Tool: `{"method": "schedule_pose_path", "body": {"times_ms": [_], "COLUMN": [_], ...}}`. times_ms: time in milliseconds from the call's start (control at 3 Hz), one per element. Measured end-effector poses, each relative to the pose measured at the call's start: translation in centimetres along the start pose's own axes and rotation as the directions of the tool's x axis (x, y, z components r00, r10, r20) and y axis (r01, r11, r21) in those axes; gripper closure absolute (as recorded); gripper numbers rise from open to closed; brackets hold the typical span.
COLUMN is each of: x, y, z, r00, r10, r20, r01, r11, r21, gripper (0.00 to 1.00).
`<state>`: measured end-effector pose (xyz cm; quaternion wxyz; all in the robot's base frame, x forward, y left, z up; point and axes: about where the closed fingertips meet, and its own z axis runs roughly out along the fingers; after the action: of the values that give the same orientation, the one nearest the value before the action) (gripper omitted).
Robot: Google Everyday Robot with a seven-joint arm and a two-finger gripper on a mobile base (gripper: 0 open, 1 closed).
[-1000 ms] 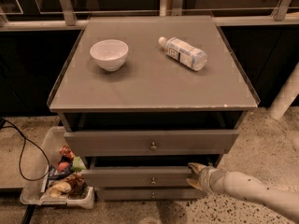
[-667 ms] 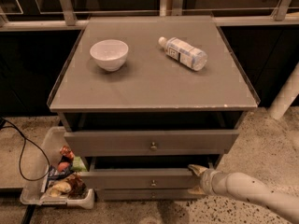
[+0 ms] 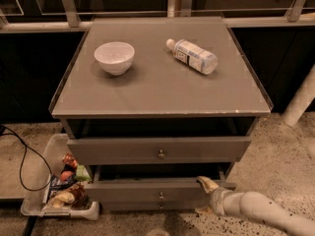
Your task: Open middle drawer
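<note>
The grey cabinet (image 3: 162, 100) shows three drawer fronts stacked below its top. The upper front (image 3: 123, 150) has a brass knob and stands pulled out a little. The middle drawer (image 3: 133, 191) is the grey front under it, with a small brass knob (image 3: 161, 196) and a dark gap above it. A third knob (image 3: 161, 206) shows just below. My gripper (image 3: 208, 187) comes in from the lower right on a white arm (image 3: 261, 210). It sits at the right end of the middle drawer's front, touching its top edge.
A white bowl (image 3: 114, 57) and a plastic bottle (image 3: 192, 56) lying on its side rest on the cabinet top. A clear bin (image 3: 37, 200) with snack packets stands on the floor at the lower left, next to a black cable (image 3: 22, 156). A white post (image 3: 301, 100) stands at the right.
</note>
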<state>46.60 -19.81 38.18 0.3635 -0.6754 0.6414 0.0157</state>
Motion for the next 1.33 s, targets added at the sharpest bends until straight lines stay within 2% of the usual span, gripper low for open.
{"method": "schedule_pose_path", "body": {"times_ms": [333, 667, 1000, 1333], "x": [-0.1, -0.49, -0.72, -0.72], "y": [0.7, 0.33, 0.1, 0.11], "z": [-0.55, -1.14, -1.49, -1.48], "r00": [1.0, 1.0, 1.0, 1.0], "r10": [0.003, 0.003, 0.003, 0.003], "r20": [0.0, 0.0, 0.0, 0.0], "r01": [-0.003, -0.003, -0.003, -0.003], "r11": [1.0, 1.0, 1.0, 1.0], "r21": [0.004, 0.004, 0.004, 0.004], "gripper": [0.64, 0.87, 1.0, 0.81]}}
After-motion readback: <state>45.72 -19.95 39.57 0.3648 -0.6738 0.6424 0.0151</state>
